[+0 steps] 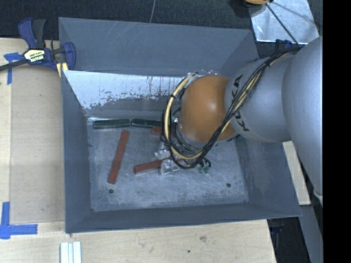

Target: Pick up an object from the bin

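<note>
"Camera view, biggest thing first: what was it?"

"The grey metal bin point(77, 147), with sloped walls round a flat, speckled floor. Next came the silver arm point(274, 100), which entered from 3 o'clock and reached about to the floor's middle."

"And on the arm?"

"An orange cover point(203, 111) sat on the wrist, with black and yellow cables point(174, 119) looped round it. Below it, toward 7 o'clock, the gripper point(167, 166) was down at the floor."

"Open or closed?"

"I could not tell; the cover and cables hid too much of it."

"What lay in the bin?"

"4 loose things that I could make out. The longest was a dark green rod point(118, 124) along the floor's far edge, at 11 o'clock from the gripper. Then came a long reddish-brown stick point(118, 156) at 9 o'clock, well apart from the gripper, running roughly from 1 o'clock to 7 o'clock. A shorter reddish-brown stick point(146, 168) lay just beside the gripper, also at 9 o'clock, with its near end at the metal tip. Whether it was held I could not tell. Smallest was a green bit point(204, 169) at 3 o'clock, near the cable loop."
</note>
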Available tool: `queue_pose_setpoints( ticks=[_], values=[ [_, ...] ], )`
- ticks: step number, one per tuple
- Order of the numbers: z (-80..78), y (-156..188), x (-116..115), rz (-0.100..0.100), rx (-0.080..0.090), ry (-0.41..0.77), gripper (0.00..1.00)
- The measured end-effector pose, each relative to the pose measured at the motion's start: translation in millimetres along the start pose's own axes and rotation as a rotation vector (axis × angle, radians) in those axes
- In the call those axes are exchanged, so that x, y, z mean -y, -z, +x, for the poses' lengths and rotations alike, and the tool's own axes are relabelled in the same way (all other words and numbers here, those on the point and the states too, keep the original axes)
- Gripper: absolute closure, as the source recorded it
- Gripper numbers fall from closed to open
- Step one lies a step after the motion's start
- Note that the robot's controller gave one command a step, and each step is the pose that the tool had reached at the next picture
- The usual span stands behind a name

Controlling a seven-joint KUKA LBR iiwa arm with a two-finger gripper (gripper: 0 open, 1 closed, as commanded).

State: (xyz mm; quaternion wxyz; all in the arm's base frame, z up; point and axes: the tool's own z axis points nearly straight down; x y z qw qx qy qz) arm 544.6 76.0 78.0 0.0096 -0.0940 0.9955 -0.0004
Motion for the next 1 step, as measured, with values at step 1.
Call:
queue_pose_setpoints(
  ticks=[1],
  values=[
    [-23.4,153.7,-26.6,-0.003,-0.013,0.045,1.00]
  ],
)
